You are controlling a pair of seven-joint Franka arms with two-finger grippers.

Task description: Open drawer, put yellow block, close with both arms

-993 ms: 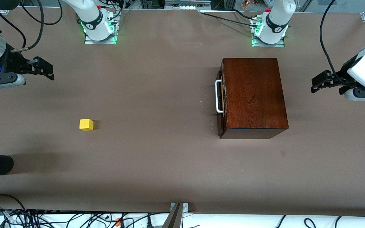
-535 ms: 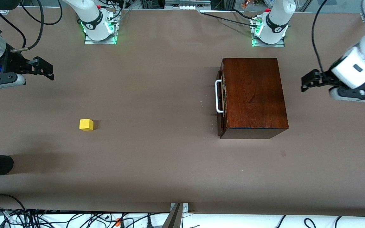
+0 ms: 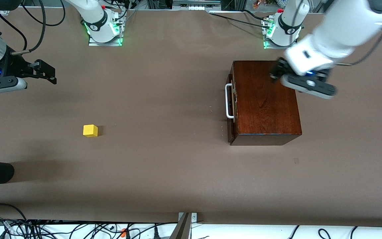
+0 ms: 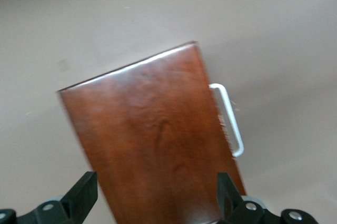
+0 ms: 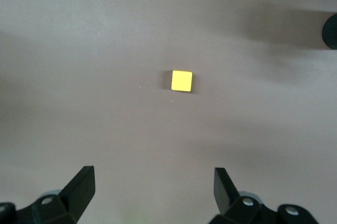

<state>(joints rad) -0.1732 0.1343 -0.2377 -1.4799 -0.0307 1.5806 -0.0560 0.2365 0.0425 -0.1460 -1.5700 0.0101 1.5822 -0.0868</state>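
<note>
Drawer (image 3: 231, 101) shut in its box (image 3: 265, 99), handle (image 3: 229, 101) facing the block (image 3: 90, 130) toward the right arm's end; left gripper (image 3: 275, 71), jaws apart, hangs over the box, right gripper (image 3: 46, 74) waits, jaws apart.

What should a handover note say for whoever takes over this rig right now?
Left hand: open, empty, in the air over the wooden box.
Right hand: open, empty, waiting at the right arm's end of the table.
Drawer: shut, white handle untouched.
Yellow block: on the table toward the right arm's end, nearer the front camera than the right hand.
Done: nothing.
Left: open the drawer, put the block in, close it.
</note>
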